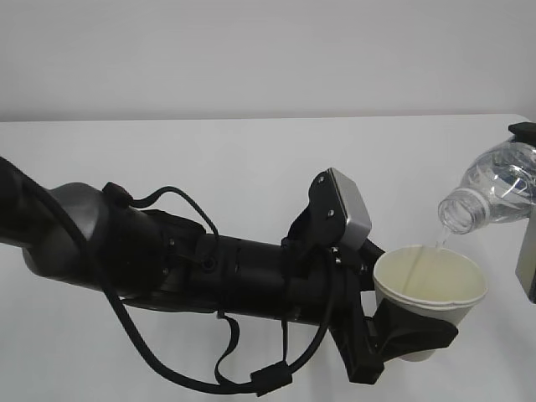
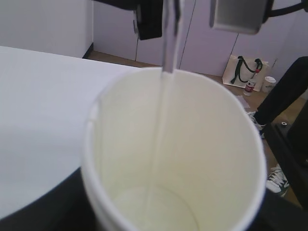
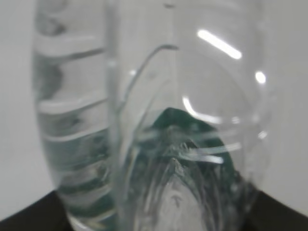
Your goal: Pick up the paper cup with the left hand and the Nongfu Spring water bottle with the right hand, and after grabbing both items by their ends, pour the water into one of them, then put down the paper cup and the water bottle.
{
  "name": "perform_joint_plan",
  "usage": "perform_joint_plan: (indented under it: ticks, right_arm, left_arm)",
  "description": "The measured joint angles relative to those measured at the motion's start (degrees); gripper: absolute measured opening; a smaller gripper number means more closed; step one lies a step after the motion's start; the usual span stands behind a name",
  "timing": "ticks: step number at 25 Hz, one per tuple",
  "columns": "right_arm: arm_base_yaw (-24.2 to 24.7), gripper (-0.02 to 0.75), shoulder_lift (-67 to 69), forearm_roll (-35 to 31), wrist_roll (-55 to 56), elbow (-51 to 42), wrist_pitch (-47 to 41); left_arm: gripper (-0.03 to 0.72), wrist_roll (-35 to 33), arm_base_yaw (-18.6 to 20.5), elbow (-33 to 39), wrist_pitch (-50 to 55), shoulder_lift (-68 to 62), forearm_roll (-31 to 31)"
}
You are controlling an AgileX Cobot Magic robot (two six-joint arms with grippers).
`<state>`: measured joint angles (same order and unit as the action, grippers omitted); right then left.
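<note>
My left black gripper (image 1: 410, 335) clasped the small white paper cup (image 1: 429, 289); my right gripper (image 1: 529, 251) held the tilted clear ribbed bottle (image 1: 494, 188) just above, thin water stream (image 2: 166, 96) falling in.

1. The table (image 1: 209, 167) is plain white, running back to a pale wall (image 1: 251, 50).
2. Nothing visibly rests on its surface (cup and bottle are both held above it).
3. In the left wrist view, the table's far edge meets a brown floor (image 2: 120, 60).

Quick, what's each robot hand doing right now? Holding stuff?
Left hand: fingers closed around the paper cup, holding it under the stream.
Right hand: holding the tilted Nongfu Spring water bottle, pouring.
</note>
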<state>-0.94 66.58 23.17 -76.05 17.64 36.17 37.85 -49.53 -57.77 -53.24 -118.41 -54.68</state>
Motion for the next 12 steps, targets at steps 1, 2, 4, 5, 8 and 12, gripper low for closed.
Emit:
perform_joint_plan:
  ticks: [1,2,4,5,8,12]
  right_arm:
    - [0.0,0.426,0.0,0.0,0.0,0.0,0.0]
    - [0.0,0.426,0.0,0.0,0.0,0.0,0.0]
    - [0.0,0.426,0.0,0.0,-0.1,0.0,0.0]
    - [0.0,0.426,0.0,0.0,-0.1,0.0,0.0]
    - [0.0,0.426,0.0,0.0,-0.3,0.0,0.0]
    - [0.0,0.426,0.0,0.0,-0.5,0.0,0.0]
  left_arm:
    - [0.473,0.0,0.0,0.0,0.0,0.0,0.0]
    - [0.473,0.0,0.0,0.0,0.0,0.0,0.1]
    - [0.473,0.0,0.0,0.0,0.0,0.0,0.1]
    - [0.473,0.0,0.0,0.0,0.0,0.0,0.2]
    - [0.473,0.0,0.0,0.0,0.0,0.0,0.2]
    - [0.473,0.0,0.0,0.0,0.0,0.0,0.2]
